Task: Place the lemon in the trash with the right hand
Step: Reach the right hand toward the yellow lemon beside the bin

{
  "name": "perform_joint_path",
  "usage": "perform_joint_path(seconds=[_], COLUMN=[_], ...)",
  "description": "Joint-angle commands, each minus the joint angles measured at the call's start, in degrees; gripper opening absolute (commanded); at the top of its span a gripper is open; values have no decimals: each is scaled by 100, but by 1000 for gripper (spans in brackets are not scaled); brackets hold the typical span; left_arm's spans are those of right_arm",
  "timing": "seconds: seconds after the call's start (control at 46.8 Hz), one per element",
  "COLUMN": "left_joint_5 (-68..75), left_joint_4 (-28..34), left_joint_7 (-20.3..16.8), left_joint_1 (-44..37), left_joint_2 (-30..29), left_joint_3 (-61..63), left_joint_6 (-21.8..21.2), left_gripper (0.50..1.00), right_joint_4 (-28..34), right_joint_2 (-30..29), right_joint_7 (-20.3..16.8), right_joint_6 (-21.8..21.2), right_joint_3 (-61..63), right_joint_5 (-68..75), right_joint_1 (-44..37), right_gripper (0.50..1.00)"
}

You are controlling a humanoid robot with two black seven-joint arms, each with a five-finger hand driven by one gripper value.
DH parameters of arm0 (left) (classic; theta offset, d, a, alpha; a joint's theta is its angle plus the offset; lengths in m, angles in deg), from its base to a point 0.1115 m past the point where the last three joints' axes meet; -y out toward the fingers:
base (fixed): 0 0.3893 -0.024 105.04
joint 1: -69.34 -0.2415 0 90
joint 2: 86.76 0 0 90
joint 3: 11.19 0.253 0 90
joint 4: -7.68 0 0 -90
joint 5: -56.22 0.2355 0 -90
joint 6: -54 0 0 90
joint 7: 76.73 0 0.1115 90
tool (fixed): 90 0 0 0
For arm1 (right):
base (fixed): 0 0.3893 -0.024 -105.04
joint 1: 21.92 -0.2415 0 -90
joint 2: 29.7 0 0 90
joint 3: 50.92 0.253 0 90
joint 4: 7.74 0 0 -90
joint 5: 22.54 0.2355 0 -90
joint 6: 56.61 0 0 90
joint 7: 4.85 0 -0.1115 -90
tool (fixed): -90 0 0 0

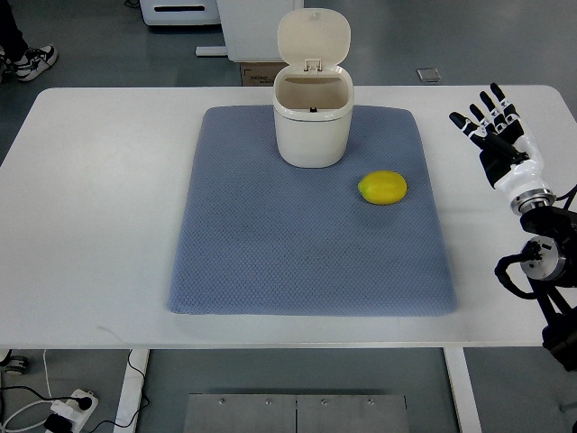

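Observation:
A yellow lemon (382, 188) lies on the blue-grey mat (270, 244), to the right of and slightly nearer than the cream trash bin (312, 126). The bin stands upright at the mat's far middle with its lid flipped up and its mouth open. My right hand (491, 122) hovers over the bare white table to the right of the mat, well apart from the lemon, fingers spread and holding nothing. The left arm does not show.
The white table (90, 207) extends around the mat on all sides. A cardboard box (261, 72) and white cabinets sit on the floor behind the table. A person's shoe (34, 61) shows at the top left. A power strip (68, 408) lies on the floor below.

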State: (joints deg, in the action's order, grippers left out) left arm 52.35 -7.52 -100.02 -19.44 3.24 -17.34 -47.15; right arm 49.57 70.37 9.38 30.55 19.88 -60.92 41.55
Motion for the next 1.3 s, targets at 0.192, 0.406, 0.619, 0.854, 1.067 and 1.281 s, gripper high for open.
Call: perform_joint_path(seconds=[0.192,0.406,0.619,0.854,1.067,1.281], left_joint_5=[0,0,0,0,0,0], left_joint_4=[0,0,0,0,0,0], left_joint_7=[0,0,0,0,0,0], left_joint_1=[1,1,1,1,1,1], left_joint_2=[0,0,0,0,0,0], left_joint_3=[0,0,0,0,0,0], left_joint_6=[-1,-1,-1,-1,-1,-1], left_gripper=[1000,1000,1000,1000,1000,1000], right_joint_4=[-10,-18,-246,-633,-748,-862], right_joint_2=[417,452,461,461,461,461], right_joint_7=[493,599,810,1214,1443,1600], right_joint_6=[55,82,108,468,521,609], right_joint_3=[-1102,-1577,-1990,-2675,-3142,-3493], right_joint_5=[-38,-319,-530,-530,-530,-539], right_joint_1=[-44,-132,-281,-563,-642,-703], right_gripper=[989,985,970,966,962,941])
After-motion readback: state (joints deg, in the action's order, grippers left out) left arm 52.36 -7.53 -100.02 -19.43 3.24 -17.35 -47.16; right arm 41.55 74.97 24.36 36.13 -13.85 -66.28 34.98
